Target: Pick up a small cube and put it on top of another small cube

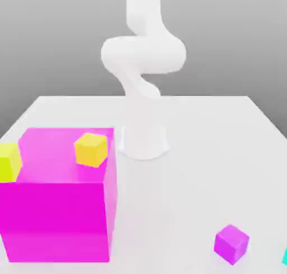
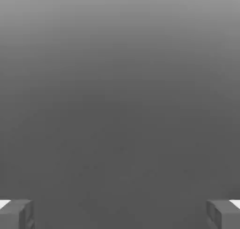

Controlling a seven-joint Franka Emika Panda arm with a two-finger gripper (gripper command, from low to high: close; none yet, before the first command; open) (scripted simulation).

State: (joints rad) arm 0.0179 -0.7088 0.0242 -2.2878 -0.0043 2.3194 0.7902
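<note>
Gripper (image 2: 120,214): fingers (image 2: 16,214) spread wide, holding nothing. Small teal cube (image 1: 285,257): at the desk's (image 1: 196,172) near edge, exterior view's right, beside purple cube (image 1: 231,244). Huge magenta cube (image 1: 56,211): near-left corner, yellow cube (image 1: 91,149) on top.

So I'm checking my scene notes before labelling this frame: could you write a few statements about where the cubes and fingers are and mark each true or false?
1. The small orange-yellow cube sits on top of the huge magenta cube. True.
2. The small purple cube rests on the huge magenta cube. False: it lies on the white table, toward the exterior view's right.
3. The gripper has its fingers spread wide with nothing between them. True.
4. The small teal cube is stacked on the purple cube. False: it sits apart, at the exterior view's right edge.
5. A lime-yellow cube sits at the exterior view's left edge. True.
</note>
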